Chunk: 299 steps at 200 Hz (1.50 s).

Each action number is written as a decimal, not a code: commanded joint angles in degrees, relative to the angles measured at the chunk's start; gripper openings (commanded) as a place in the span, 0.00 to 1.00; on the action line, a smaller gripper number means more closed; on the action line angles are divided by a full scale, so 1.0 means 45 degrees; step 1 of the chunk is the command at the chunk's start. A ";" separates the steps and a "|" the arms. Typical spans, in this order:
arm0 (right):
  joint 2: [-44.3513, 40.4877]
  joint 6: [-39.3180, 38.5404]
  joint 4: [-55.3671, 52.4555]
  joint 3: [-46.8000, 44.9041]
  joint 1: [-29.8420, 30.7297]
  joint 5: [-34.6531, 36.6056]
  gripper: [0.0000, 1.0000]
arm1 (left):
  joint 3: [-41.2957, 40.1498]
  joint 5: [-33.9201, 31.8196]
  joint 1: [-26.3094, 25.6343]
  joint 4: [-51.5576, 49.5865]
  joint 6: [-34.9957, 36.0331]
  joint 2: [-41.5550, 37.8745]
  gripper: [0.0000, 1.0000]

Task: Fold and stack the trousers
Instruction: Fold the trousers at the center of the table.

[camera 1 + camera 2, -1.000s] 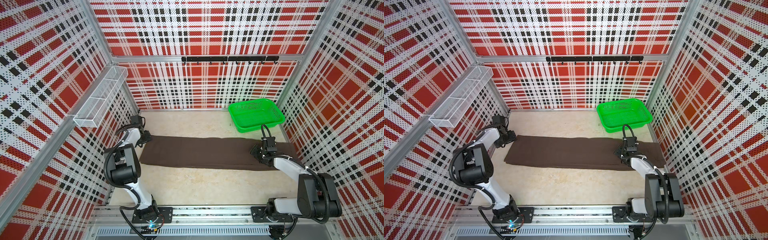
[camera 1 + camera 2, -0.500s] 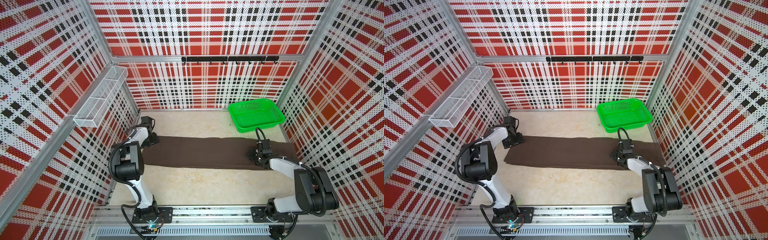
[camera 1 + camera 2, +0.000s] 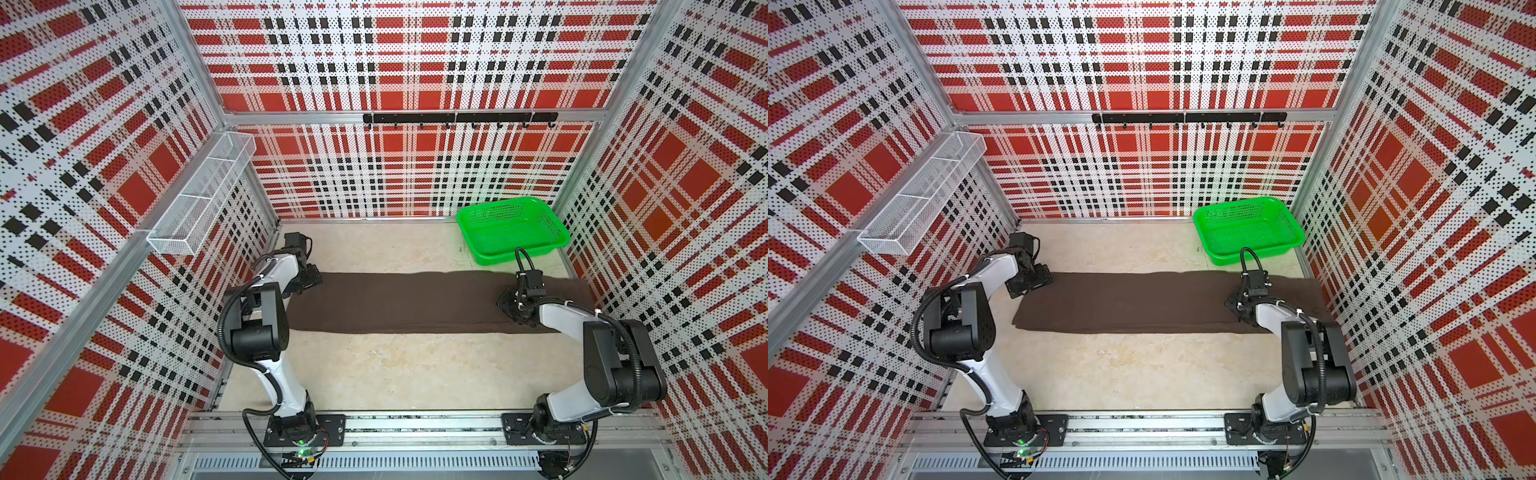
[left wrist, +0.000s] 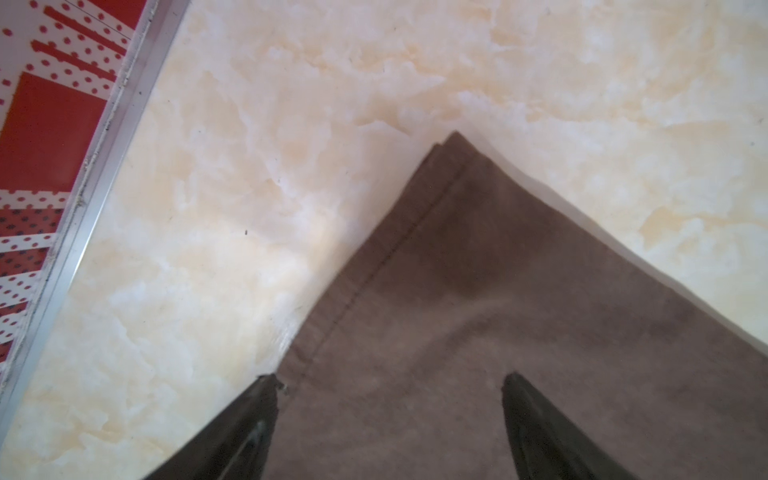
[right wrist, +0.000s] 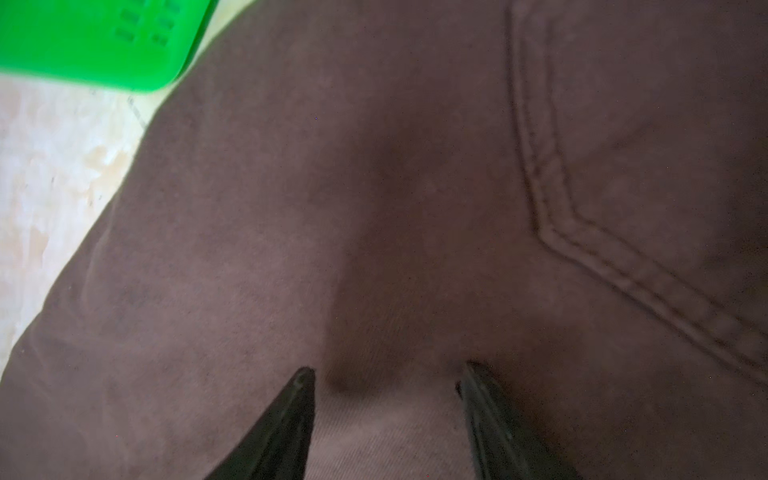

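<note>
Left fingers: wide apart, empty — trousers hem corner just ahead
Right fingers: half apart, empty — tips on cloth beside back pocket

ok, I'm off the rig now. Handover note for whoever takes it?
Left gripper: open, low over the hem corner of the trousers, nothing gripped.
Right gripper: open, tips at the cloth beside the pocket seam, a small ridge of cloth between them; no grip yet.
Trousers: a flat strip across the table, hem end by the left arm, waist end by the right, just in front of the basket.
Done: legs laid one on the other; two layers show at the hem.
Left: crosswise folds, then stacking.
</note>
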 commanded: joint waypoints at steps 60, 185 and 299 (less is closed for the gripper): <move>-0.0646 -0.0722 -0.1973 -0.0756 -0.1620 0.1109 0.61 | -0.1110 0.0606 -0.0021 0.0844 -0.0059 0.0092 0.83; -0.1320 -0.0780 -0.2089 -0.0929 -0.1958 0.1161 0.60 | -0.1997 0.0308 0.0332 0.1214 -0.0023 0.0752 0.81; -0.1614 -0.0746 -0.1955 -0.1068 -0.1959 0.0821 0.59 | -0.2551 0.0786 0.0423 0.0952 0.0572 -0.0158 0.08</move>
